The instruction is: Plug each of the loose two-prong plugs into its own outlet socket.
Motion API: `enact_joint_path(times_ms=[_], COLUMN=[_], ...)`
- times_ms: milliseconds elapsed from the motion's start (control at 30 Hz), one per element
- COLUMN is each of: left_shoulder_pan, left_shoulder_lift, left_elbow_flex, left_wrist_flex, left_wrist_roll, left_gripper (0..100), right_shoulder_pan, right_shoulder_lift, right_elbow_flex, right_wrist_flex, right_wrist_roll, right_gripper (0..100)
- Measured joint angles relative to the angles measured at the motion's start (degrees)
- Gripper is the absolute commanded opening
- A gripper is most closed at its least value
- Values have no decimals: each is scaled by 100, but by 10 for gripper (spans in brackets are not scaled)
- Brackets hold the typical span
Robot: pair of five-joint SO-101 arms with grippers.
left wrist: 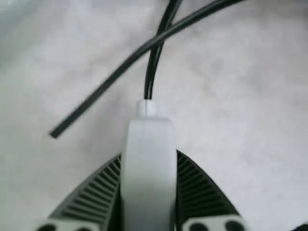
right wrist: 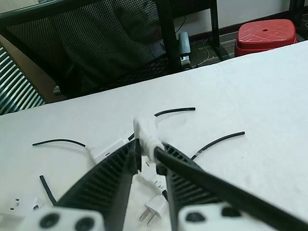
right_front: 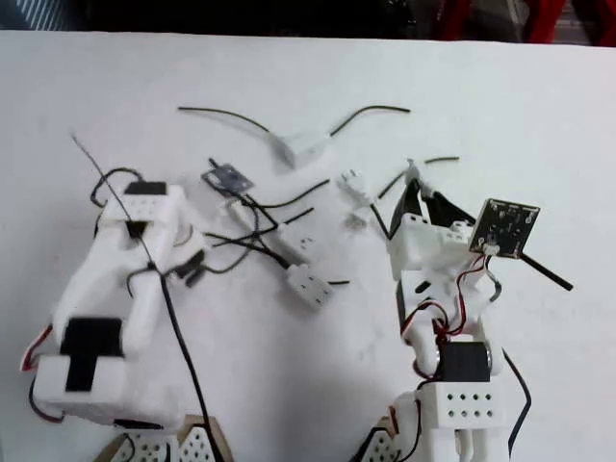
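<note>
My left gripper (left wrist: 147, 166) is shut on a white plug body (left wrist: 147, 144), and the plug's black cable (left wrist: 153, 67) runs away over the table. From above, that gripper (right_front: 195, 262) sits left of two white outlet sockets (right_front: 298, 241) (right_front: 310, 285). My right gripper (right wrist: 150, 155) is shut on another white plug (right wrist: 146, 132), raised above the table, with its black cable trailing back along one finger. In the high view this gripper (right_front: 414, 188) is right of a loose two-prong plug (right_front: 354, 186). A loose plug (right wrist: 154, 210) lies under the right gripper.
A white connector with two black cable tails (right_front: 303, 146) lies at the back centre. A small grey plate (right_front: 227, 179) sits near the left arm. Short cable pieces (right wrist: 219, 140) are scattered about. A chair and a red stool (right wrist: 264, 31) stand beyond the far table edge.
</note>
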Motion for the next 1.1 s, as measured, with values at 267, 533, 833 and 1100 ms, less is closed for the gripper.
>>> enact_joint_path(times_ms=[267,533,833,1100], left_shoulder_pan=[905,1011,1521,1670], left_shoulder_lift=[-2286,-3675,-3719,-3719], left_elbow_flex=[387,193,1037,2523], left_wrist_flex=[615,1152,431,-1134], left_wrist_roll=[457,677,1160,1354], left_gripper=[23,23,23,65], right_shoulder_pan=[9,0,0,0], right_shoulder_lift=[0,0,0,0], right_elbow_flex=[0,0,0,0], right_wrist_flex=[0,0,0,0], right_wrist_roll=[0,0,0,0], right_gripper=[17,17,17,17])
